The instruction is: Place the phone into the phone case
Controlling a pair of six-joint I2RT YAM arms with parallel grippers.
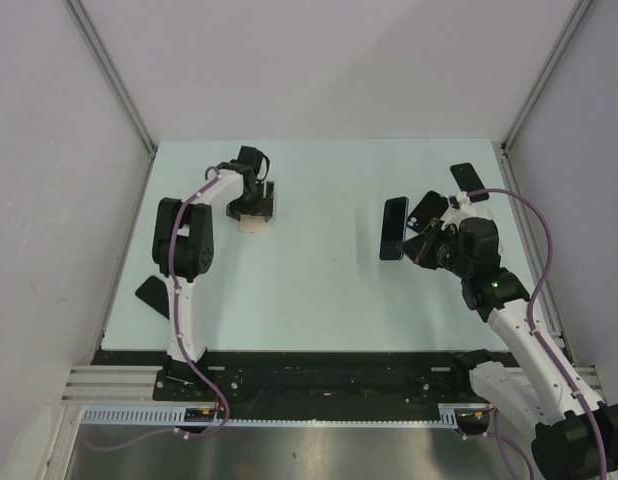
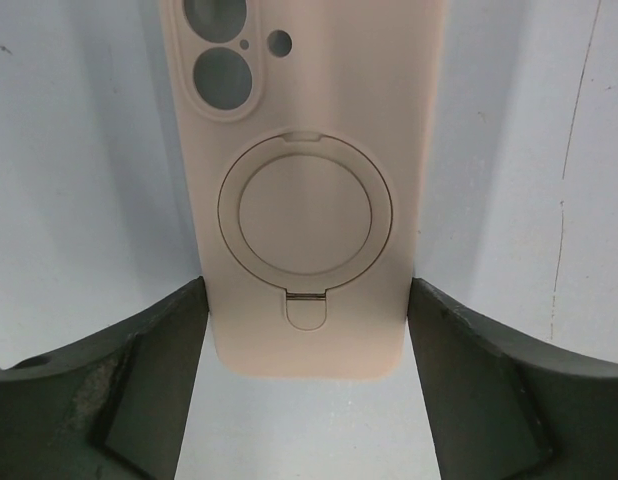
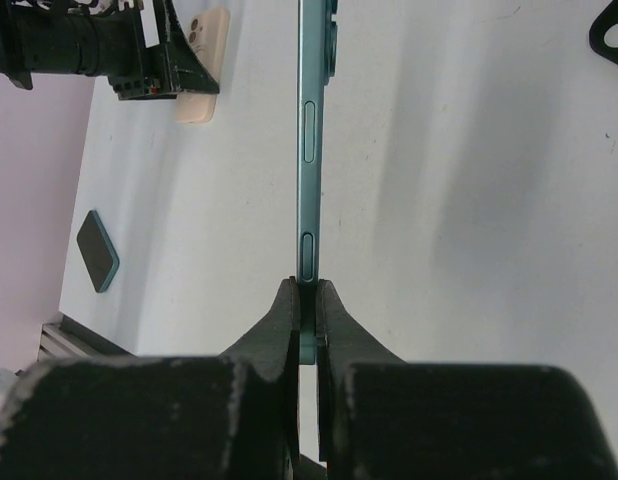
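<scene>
A beige phone case (image 1: 255, 222) lies back-up on the far left of the table, ring holder and camera cut-outs showing (image 2: 309, 150). It also shows in the right wrist view (image 3: 201, 70). My left gripper (image 1: 252, 204) straddles its lower end (image 2: 307, 300), both fingers closing in on its sides. My right gripper (image 1: 415, 240) is shut on the end of a teal phone (image 1: 393, 228). It holds the phone edge-on above the table, right of centre. In the right wrist view the phone's side buttons (image 3: 311, 130) show, with the fingers (image 3: 307, 292) pinching its end.
A dark teal phone-like slab (image 1: 152, 296) lies at the left edge, also in the right wrist view (image 3: 97, 263). Two dark flat objects (image 1: 467, 176) (image 1: 425, 208) lie at the far right behind my right gripper. White walls close in the table on three sides.
</scene>
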